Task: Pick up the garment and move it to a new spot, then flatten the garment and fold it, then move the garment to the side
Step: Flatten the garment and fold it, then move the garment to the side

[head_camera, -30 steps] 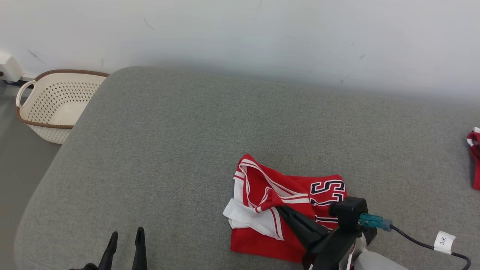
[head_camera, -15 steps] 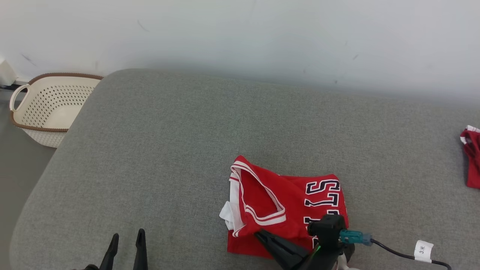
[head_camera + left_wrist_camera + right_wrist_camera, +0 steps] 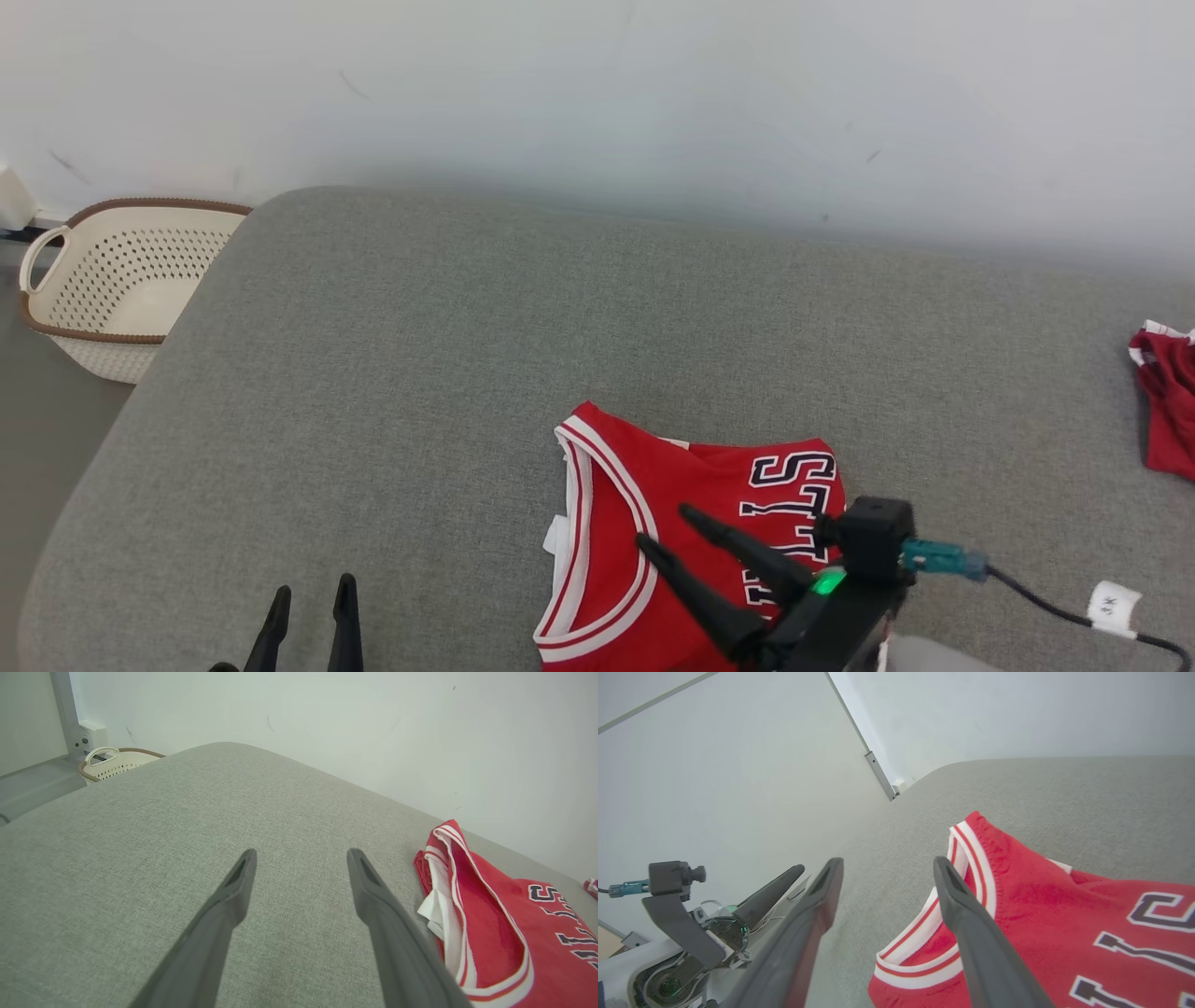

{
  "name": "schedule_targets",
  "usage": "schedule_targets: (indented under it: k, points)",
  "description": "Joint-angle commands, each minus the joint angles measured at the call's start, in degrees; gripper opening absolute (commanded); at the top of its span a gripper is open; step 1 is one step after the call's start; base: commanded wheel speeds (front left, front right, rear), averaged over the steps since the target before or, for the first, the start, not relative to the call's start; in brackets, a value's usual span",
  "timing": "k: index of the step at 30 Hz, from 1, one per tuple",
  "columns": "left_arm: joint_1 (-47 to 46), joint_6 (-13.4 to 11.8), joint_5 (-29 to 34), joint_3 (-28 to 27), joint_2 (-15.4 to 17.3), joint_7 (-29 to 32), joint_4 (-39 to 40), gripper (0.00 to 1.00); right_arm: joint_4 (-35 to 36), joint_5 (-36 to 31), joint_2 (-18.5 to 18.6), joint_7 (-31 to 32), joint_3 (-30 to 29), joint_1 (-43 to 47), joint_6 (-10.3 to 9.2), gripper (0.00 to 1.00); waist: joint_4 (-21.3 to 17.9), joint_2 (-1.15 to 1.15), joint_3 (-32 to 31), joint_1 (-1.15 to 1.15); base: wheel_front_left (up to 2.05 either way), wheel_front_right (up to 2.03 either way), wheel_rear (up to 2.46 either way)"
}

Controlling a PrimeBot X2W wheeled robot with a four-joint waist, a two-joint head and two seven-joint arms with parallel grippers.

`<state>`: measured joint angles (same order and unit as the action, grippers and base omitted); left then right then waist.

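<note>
Red jersey [image 3: 691, 485] lies folded on the near grey tabletop [image 3: 420, 373]. Its navy lettering reads "LLS"; the rest is hidden. My right end effector [image 3: 665, 525] is released above it. My left end effector [image 3: 313, 588] is released, well apart. White wall [image 3: 597, 84]; basket [image 3: 103, 280] beyond the tabletop's left edge.

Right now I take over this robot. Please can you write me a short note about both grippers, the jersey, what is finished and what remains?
Left gripper: open, empty, over the gray cushion, to the left of the jersey.
Right gripper: open, holding nothing, fingers over the red jersey; whether they touch it is unclear.
Jersey: lies in a compact fold near the cushion's front edge, with a white layer peeking out on its left side.
Done, it seems: flattening and folding.
Left: move the jersey to the side.
Also here: a basket on the floor at far left, and another red garment at the cushion's right edge.
</note>
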<state>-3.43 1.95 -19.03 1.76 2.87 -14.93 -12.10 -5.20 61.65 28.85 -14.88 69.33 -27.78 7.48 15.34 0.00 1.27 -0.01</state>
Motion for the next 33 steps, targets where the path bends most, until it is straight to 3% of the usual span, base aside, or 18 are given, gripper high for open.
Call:
schedule_targets:
  k: [1,8,12,23,33]
  points:
    - [0.9,0.0,0.2,-0.2,0.1,-0.2,0.1,1.00,-0.6,-0.8,1.0,-0.3,-0.8,-0.5,0.02,1.00,-0.2,0.00,-0.2,0.01,0.00,0.00,0.00]
    - [1.2,-0.1,0.5,-0.2,0.0,-0.2,0.6,1.00,-9.2,-9.4,-0.2,-0.3,-16.4,4.5,0.02,1.00,-0.5,0.00,-0.8,0.01,0.00,0.00,0.00]
    - [1.5,-0.2,0.8,-0.3,0.1,-0.2,0.9,1.00,-14.7,-13.3,-1.6,-0.3,-21.2,7.3,0.02,1.00,-0.4,0.00,-1.1,0.01,0.00,0.00,0.00]
    - [2.0,-0.1,0.9,-0.8,0.1,-0.2,1.3,1.00,-23.3,-16.7,-6.8,3.4,-28.2,10.7,0.02,1.00,-0.8,0.00,-0.9,0.01,0.00,0.00,0.00]
    - [0.8,0.0,0.6,-0.5,0.1,-0.2,0.9,1.00,-28.7,-17.2,-10.7,7.4,-30.1,8.6,0.02,1.00,-0.7,0.00,0.1,0.01,0.00,0.00,0.00]
